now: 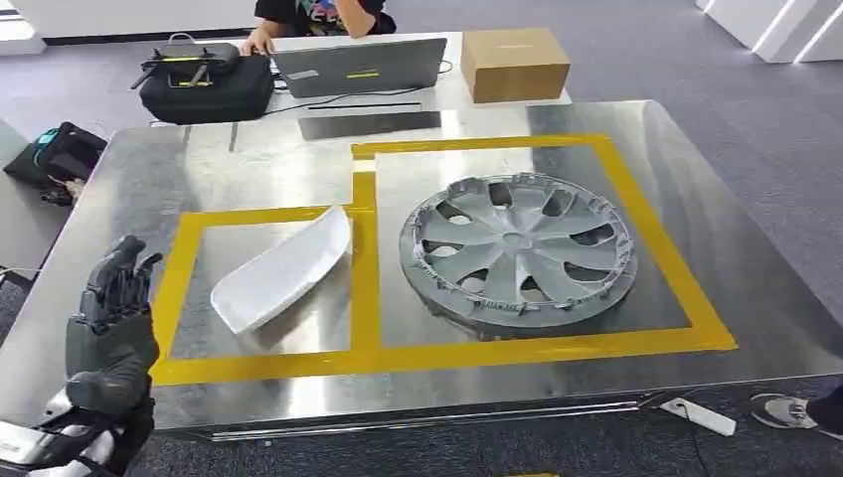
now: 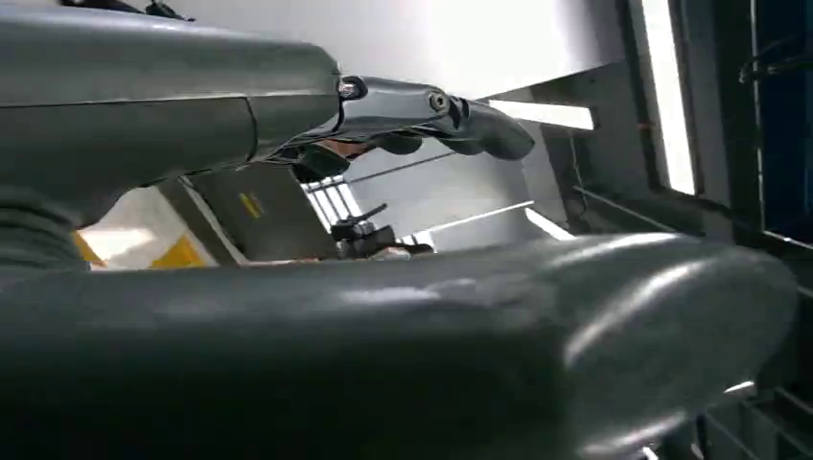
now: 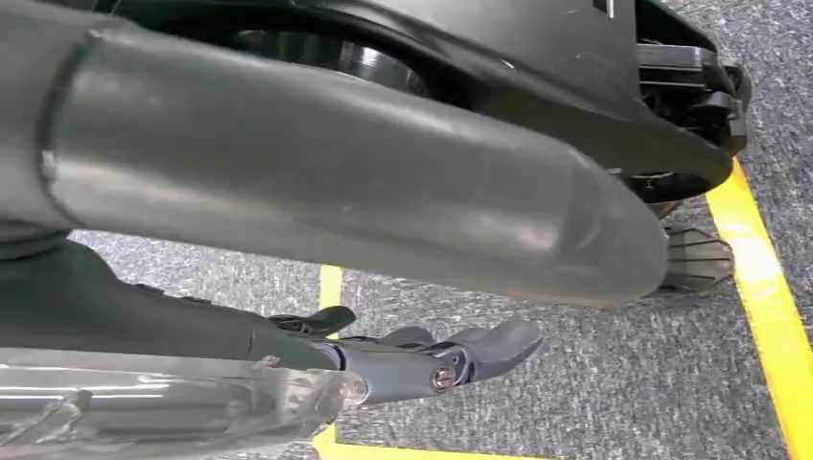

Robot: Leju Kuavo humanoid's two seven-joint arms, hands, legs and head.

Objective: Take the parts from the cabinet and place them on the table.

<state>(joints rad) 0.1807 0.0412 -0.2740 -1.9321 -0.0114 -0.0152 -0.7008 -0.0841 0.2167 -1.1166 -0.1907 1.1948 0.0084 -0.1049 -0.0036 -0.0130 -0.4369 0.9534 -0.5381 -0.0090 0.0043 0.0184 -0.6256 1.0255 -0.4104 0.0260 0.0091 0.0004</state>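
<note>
1. The left hand (image 1: 112,323) is raised at the near left corner of the metal table (image 1: 249,149); its fingers are apart and it holds nothing; the left wrist view agrees, with fingers (image 2: 431,110) stretched out and bare.
2. The right hand (image 3: 422,359) hangs low over grey carpet with yellow floor lines; its fingers (image 3: 494,345) are extended with nothing between them, so it too holds nothing.
3. Nearest the left hand, a white curved panel (image 1: 283,270) lies tilted in the left yellow-taped square (image 1: 363,288); the hand is near it but apart.
4. Beyond that, a grey wheel cover (image 1: 517,253) lies flat in the right taped square.
5. Step in hand, as I judge: both parts rest on the table and both hands are free, so a placing looks finished; the next move would call for drawing the left arm clear of the table edge without knocking the panel, then turning back toward the cabinet if more parts wait there.
6. Count: one white panel; one wheel cover; two taped squares; at the far end one laptop (image 1: 358,65), one cardboard box (image 1: 514,63), one black bag (image 1: 204,84); one person (image 1: 318,15) seated behind them.
</note>
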